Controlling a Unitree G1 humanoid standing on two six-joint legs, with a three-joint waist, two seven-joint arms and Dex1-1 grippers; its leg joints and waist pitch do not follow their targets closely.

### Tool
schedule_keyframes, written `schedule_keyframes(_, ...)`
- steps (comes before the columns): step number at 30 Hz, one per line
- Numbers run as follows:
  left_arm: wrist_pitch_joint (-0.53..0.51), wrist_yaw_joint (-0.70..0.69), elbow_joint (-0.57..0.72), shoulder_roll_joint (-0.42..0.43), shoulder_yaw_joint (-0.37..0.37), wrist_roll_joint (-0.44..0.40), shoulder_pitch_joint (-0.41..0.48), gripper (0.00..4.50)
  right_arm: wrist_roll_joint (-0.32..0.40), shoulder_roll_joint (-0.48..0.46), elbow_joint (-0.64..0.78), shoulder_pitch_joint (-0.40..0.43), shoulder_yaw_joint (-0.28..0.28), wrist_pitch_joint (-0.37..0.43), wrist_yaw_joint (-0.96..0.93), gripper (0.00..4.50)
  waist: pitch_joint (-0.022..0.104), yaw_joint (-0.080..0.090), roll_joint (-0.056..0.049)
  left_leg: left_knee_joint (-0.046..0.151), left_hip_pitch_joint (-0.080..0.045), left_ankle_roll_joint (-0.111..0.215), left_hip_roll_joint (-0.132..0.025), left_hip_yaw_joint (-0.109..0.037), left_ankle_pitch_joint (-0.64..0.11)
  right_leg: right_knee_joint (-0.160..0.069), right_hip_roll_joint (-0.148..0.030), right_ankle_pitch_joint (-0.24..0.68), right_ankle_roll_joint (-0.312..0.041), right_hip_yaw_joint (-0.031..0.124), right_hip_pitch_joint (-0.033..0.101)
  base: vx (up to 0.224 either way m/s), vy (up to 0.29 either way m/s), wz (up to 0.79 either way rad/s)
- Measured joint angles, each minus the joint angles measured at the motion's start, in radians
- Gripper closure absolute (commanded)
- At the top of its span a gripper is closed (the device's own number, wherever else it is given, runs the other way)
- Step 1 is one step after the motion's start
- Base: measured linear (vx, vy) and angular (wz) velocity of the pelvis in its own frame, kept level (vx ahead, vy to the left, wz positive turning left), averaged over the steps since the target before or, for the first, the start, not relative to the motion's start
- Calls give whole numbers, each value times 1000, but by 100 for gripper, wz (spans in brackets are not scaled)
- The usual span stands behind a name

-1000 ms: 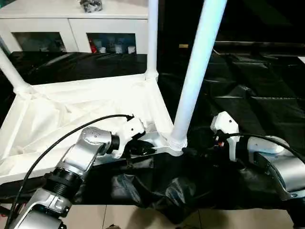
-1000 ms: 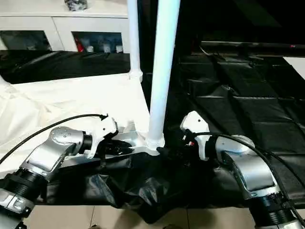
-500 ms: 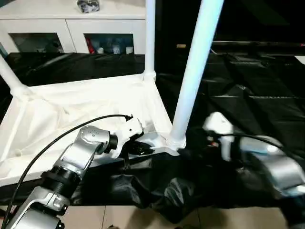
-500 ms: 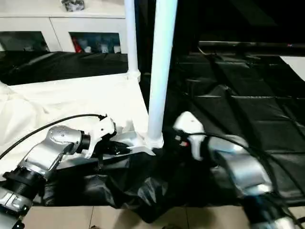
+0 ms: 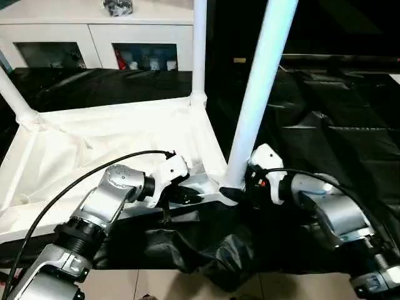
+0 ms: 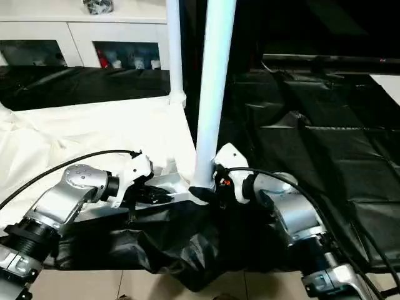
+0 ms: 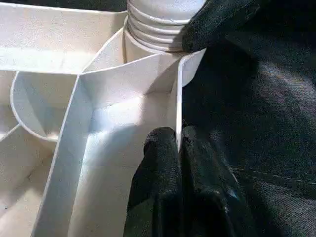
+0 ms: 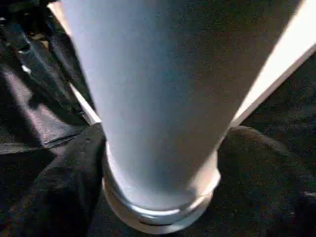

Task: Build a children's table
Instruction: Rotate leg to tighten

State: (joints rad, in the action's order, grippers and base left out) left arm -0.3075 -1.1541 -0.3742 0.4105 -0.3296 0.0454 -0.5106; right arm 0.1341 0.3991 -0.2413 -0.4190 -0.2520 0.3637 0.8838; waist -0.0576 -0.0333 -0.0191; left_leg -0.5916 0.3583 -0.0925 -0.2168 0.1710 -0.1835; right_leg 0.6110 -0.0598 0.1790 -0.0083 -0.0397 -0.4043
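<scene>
The ribbed white plastic tabletop [image 5: 112,134] is lying upside down on crinkly black sheeting [image 5: 337,106]. Left pincer [image 7: 178,143] is pinching its thin rim; right pincer [image 8: 163,163] is straddling the smooth tapered leg [image 5: 259,94].

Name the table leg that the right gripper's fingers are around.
The near leg, standing in the tabletop's front corner; right gripper straddles its base. The other two legs stand farther back, untouched.

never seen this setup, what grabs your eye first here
A tall white leg rises from the near corner of the upturned tabletop, the right gripper straddling its base with a finger on each side. The left gripper pinches the tabletop's near edge beside it, over black sheeting.
</scene>
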Motion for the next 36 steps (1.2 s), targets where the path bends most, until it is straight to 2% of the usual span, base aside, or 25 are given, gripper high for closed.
schedule_keyframes(11,-14,2,-2,3,6,-1,-1,450,-10,-15,-47,-14,-15,-51,18,162,0,6,0,-1,-2,0,0,0,0,1,0,-1,-1,0,0,0,0,0)
schedule_keyframes(16,-21,23,-5,-2,6,-4,-1,450,-12,-32,-69,-16,-7,-63,3,175,1,7,2,-1,-3,0,0,0,0,1,0,-1,-1,0,1,0,0,0)
schedule_keyframes(19,-22,82,-28,-36,15,-15,-12,450,-19,-76,-98,-19,22,-63,-68,175,2,6,4,-1,-4,0,2,0,0,1,0,-1,-1,1,2,0,0,0)
schedule_keyframes(22,-45,218,-92,-128,40,-41,-51,450,-32,-176,-164,-37,92,-53,-258,176,3,5,4,-1,-5,0,5,0,0,1,-1,-2,-2,2,2,0,0,0)
schedule_keyframes(25,-79,311,-127,-188,47,-47,-79,450,-45,-235,-224,-73,130,-42,-395,176,4,7,2,-2,-6,0,7,-1,0,1,-2,-2,-1,4,3,0,0,0)
schedule_keyframes(30,-56,386,-184,-231,57,-70,-102,450,-87,-293,-342,-139,140,-95,-516,176,10,13,-6,-1,-6,0,8,-2,0,0,-2,-2,-1,3,3,0,0,0)
schedule_keyframes(32,-42,377,-192,-231,55,-80,-102,450,-88,-301,-357,-142,151,-106,-515,120,11,15,-7,-1,-5,0,8,-2,0,0,-2,-2,-1,3,4,0,0,0)
schedule_keyframes(36,-27,348,-190,-216,48,-82,-102,450,-80,-297,-351,-140,159,-103,-469,98,11,17,-7,0,-4,0,7,-3,0,0,-2,-2,-1,2,3,0,0,0)
